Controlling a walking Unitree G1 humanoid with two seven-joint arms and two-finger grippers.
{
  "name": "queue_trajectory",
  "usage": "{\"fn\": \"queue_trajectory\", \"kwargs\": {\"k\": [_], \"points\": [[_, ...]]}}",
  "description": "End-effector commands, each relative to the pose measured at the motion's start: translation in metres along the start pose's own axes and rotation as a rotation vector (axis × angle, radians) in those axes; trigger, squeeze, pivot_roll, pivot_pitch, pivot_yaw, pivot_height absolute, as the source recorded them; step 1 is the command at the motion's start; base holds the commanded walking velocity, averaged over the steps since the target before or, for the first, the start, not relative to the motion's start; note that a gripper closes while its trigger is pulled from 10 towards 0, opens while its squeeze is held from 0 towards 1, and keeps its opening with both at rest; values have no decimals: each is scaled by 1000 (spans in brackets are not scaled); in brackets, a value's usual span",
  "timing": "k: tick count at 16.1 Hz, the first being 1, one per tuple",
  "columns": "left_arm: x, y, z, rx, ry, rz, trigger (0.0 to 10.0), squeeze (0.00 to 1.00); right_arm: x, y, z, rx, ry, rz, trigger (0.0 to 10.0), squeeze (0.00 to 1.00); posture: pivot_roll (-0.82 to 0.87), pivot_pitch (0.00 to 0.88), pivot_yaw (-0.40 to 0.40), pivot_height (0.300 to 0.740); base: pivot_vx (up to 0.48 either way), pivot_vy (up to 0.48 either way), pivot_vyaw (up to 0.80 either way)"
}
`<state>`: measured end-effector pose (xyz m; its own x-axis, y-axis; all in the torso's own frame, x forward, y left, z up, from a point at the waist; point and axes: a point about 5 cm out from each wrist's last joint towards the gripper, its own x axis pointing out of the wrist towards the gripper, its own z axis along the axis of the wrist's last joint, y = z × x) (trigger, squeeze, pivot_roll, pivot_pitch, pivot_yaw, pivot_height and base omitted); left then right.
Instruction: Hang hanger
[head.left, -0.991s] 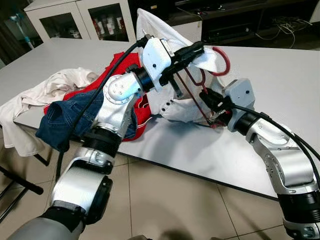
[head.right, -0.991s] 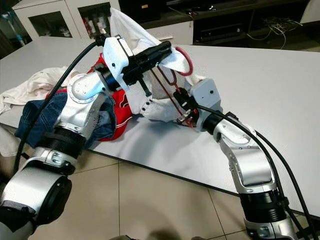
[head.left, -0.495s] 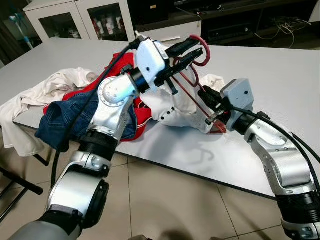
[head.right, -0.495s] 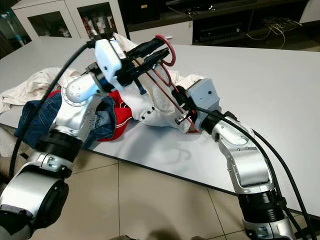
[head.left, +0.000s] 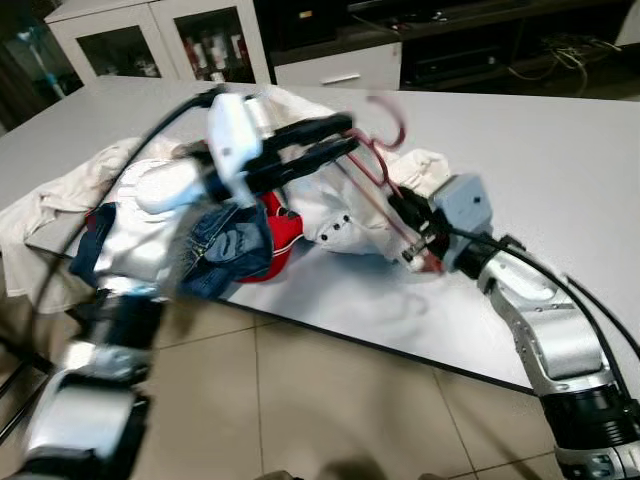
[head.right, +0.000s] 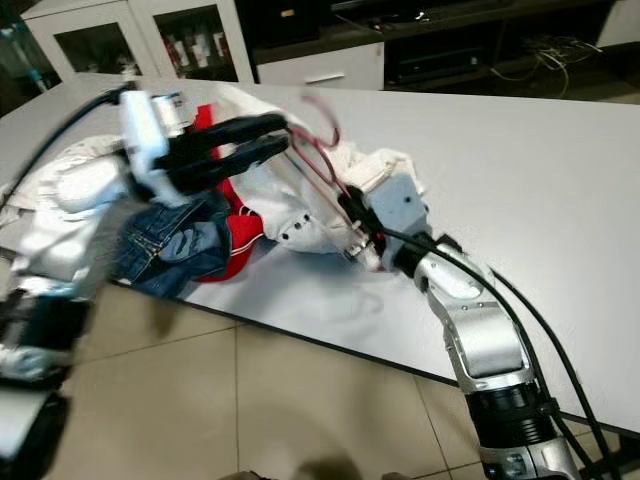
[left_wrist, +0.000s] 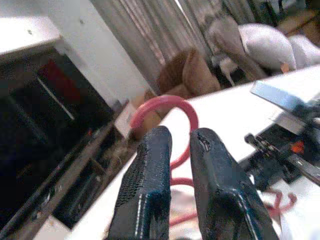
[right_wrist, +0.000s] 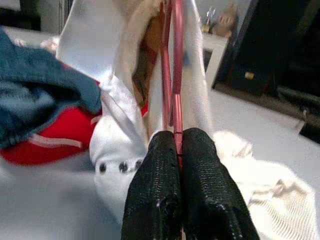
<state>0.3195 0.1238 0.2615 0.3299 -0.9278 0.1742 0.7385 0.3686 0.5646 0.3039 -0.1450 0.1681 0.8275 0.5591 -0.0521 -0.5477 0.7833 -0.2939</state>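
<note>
A red wire hanger (head.left: 383, 150) stands tilted over a white shirt (head.left: 335, 210) on the grey table (head.left: 560, 140). Its hook (left_wrist: 170, 107) points up and away from me. My right gripper (head.left: 410, 232) is shut on the hanger's lower end; the right wrist view shows the red wire (right_wrist: 174, 75) pinched between both fingers (right_wrist: 155, 190). My left gripper (head.left: 350, 140) is blurred, just left of the hook. Its two fingers (left_wrist: 147, 185) stand slightly apart, and the hook shows beyond their tips.
Blue jeans (head.left: 225, 250) and a red garment (head.left: 283, 225) lie bunched by the table's near edge. A cream cloth (head.left: 55, 195) hangs off the left corner. White glass-door cabinets (head.left: 150, 40) stand behind. Tiled floor (head.left: 330, 400) lies below.
My left arm has swung left and down, and its fingertips have drawn back off the hanger's hook. The hanger has tipped lower over the shirt. The right gripper keeps its hold.
</note>
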Motion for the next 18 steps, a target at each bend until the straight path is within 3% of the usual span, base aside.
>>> {"fn": "queue_trajectory", "kwargs": {"k": [1, 3, 4, 5, 6, 7, 11, 12, 13, 14, 16, 17, 18], "points": [[-5, -1, 3, -5, 9, -17, 10000, 0, 4, 2, 6, -9, -31, 6, 10000, 0, -146, 0, 144, 740, 0, 0, 0], [-13, 0, 0, 42, 56, 7, 10000, 0, 6, 3, 6, -23, -39, 15, 10000, 0, -140, 0, 140, 740, 0, 0, 0], [-14, 2, 0, 50, 61, 22, 10000, 333, 6, 3, 6, -30, -40, 21, 10000, 0, -139, 0, 139, 740, 0, 0, 0], [-14, 2, 1, 53, 65, 26, 10000, 1000, 6, 4, 6, -32, -43, 26, 10000, 0, -139, 0, 139, 740, 0, 0, 0], [-15, 4, 1, 67, 87, 36, 10000, 369, 6, 5, 7, -37, -53, 39, 10000, 0, -139, 0, 139, 740, 0, 0, 0], [-20, 6, 1, 71, 117, 30, 10000, 0, 4, 5, 6, -48, -58, 46, 10000, 0, -139, 0, 139, 740, 0, 0, 0], [-53, 30, 8, 136, 228, 71, 10000, 0, 0, 5, 6, -92, -86, 55, 10000, 0, -152, 0, 139, 740, 0, 0, 0], [-66, 35, 5, 150, 308, 50, 10000, 0, -1, 6, 6, -114, -99, 61, 10000, 0, -152, 0, 139, 740, 0, 0, 0], [-90, 40, 1, 181, 438, 16, 10000, 0, -2, 7, 8, -153, -121, 73, 10000, 0, -147, 0, 140, 740, 0, 0, 0], [-106, 42, -1, 219, 491, 7, 10000, 0, -5, 4, 12, -176, -158, 73, 10000, 0, -136, 0, 137, 740, 0, 0, 0], [-105, 38, 1, 186, 449, -10, 10000, 0, -6, 3, 14, -205, -177, 84, 10000, 0, -130, 0, 134, 740, 0, 0, 0], [-103, 34, 0, 189, 439, -18, 10000, 380, -7, 4, 16, -230, -189, 101, 10000, 0, -127, 0, 132, 740, 0, 0, 0], [-100, 33, 0, 188, 410, -13, 10000, 1000, -8, 6, 15, -264, -194, 126, 10000, 0, -125, 0, 130, 740, 0, 0, 0]]}}
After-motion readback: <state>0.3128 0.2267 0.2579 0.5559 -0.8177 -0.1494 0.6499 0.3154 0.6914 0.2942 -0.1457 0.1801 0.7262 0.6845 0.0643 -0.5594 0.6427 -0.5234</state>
